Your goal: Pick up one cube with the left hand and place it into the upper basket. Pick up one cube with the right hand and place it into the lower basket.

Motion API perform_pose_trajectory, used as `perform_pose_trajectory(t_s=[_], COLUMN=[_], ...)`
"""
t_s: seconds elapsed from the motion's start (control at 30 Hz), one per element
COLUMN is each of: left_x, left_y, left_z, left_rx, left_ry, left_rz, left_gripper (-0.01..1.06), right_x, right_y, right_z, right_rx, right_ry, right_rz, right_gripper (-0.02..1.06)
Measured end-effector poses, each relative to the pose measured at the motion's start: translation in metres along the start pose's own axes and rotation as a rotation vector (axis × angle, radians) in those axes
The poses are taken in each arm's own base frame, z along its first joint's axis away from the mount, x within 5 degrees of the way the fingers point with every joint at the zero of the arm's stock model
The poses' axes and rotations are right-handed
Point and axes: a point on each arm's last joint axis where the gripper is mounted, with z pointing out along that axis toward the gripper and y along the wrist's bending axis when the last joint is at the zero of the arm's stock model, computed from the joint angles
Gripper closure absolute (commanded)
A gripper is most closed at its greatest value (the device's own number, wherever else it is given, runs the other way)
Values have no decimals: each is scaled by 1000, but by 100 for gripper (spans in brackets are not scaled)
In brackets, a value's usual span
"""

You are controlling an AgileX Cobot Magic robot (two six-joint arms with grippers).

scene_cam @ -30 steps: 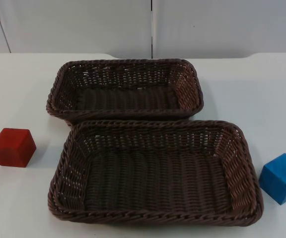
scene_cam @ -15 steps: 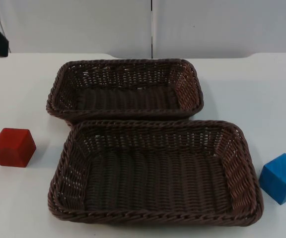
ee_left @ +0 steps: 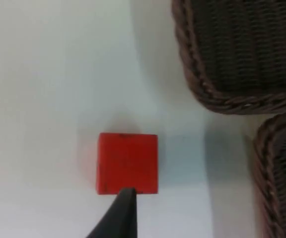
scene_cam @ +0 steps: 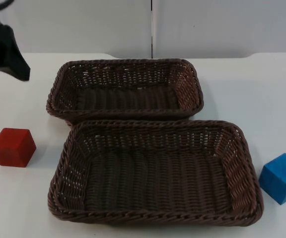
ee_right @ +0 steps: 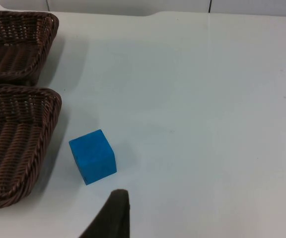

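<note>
Evidently first step, reach: left tool (scene_cam: 11,62), jaw state not discernible, hung beyond red cube (scene_cam: 13,147) left of lower basket (scene_cam: 155,171); next, I judged, descend and straddle it.

Two baskets sit mid-surface (scene_cam: 34,208), the upper basket (scene_cam: 125,64) behind the lower basket (scene_cam: 155,218), rims touching. One cube (scene_cam: 13,147) lies left of the lower basket, another cube (scene_cam: 282,177) right.

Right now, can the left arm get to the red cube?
Probably yes. The left hand hangs above the red cube, which sits alone on the white table, apart from the baskets.
</note>
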Motion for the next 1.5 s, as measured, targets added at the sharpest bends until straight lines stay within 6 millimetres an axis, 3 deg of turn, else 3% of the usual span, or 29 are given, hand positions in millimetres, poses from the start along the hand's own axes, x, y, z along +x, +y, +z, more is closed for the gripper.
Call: perform_pose_trajectory(t_s=[0.37,0.9,1.23,1.5], left_x=[-1,-4,1,15], left_y=[13,22,29,39], left_z=[37,60,81,109], left_rx=[-42,-87,-106,-130], left_ry=[14,-28,6,95], left_rz=[-30,-45,-57,-27], left_gripper=[6,7,7,7], right_x=[0,0,0,0], right_y=[0,0,0,0], right_z=[0,0,0,0], right_rx=[0,0,0,0], right_ry=[0,0,0,0], right_rz=[0,0,0,0], right_gripper=[-1,-1,-1,-1])
